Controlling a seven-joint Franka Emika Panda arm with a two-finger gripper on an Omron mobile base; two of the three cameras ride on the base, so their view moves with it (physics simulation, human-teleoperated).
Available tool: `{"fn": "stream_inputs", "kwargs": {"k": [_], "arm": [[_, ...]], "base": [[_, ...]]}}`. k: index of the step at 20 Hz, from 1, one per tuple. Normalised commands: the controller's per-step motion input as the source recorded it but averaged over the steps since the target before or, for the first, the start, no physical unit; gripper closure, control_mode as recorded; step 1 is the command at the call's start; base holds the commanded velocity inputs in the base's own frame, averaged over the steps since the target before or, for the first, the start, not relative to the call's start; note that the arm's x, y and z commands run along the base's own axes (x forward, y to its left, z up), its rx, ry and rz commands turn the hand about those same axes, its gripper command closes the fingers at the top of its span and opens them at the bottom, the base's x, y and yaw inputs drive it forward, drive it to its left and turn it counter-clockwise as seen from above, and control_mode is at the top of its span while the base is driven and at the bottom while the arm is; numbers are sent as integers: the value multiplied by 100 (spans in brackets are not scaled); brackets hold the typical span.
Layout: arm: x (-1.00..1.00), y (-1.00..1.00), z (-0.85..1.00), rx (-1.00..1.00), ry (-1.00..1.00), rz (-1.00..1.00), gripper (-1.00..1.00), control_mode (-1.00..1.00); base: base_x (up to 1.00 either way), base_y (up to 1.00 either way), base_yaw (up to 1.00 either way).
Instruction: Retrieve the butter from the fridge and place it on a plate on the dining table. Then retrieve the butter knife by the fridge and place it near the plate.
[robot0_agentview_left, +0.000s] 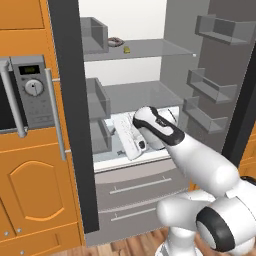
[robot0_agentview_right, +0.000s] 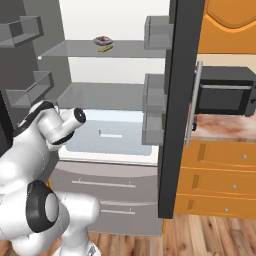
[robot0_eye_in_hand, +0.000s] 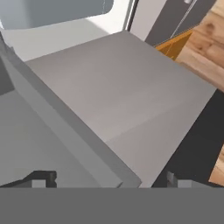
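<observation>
Up on the top shelf (robot0_agentview_left: 150, 49) of the open fridge (robot0_agentview_right: 172, 100) lay the butter (robot0_agentview_left: 127, 49), a small yellow stick just beside a reddish-brown food item (robot0_agentview_left: 116, 42). Well below it, the gripper (robot0_eye_in_hand: 109, 178) hung over the lower part of the fridge, its fingertips (robot0_eye_in_hand: 43, 177) spread wide apart and holding nothing. The risk looked plain: the butter sat far back and high, so a reach from this low pose could clip the shelf edge or the door bins (robot0_agentview_left: 212, 85), or nudge the neighbouring food instead of the stick.
</observation>
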Motion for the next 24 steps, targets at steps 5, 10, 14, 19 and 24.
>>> {"fn": "stream_inputs", "kwargs": {"k": [5, 10, 14, 19, 24], "arm": [[-16, -2, 0, -1, 0, 0, -100, -100], [0, -68, 18, -22, 0, 0, -100, -100], [-8, -90, 27, -48, -5, 7, -100, -100], [-7, -100, 14, -56, -16, 18, -100, -100], [-28, -94, 3, -62, -27, 36, -100, -100]], "base": [[0, 0, 0], [0, 0, 0], [0, 0, 0], [0, 0, 0], [0, 0, 0]]}}
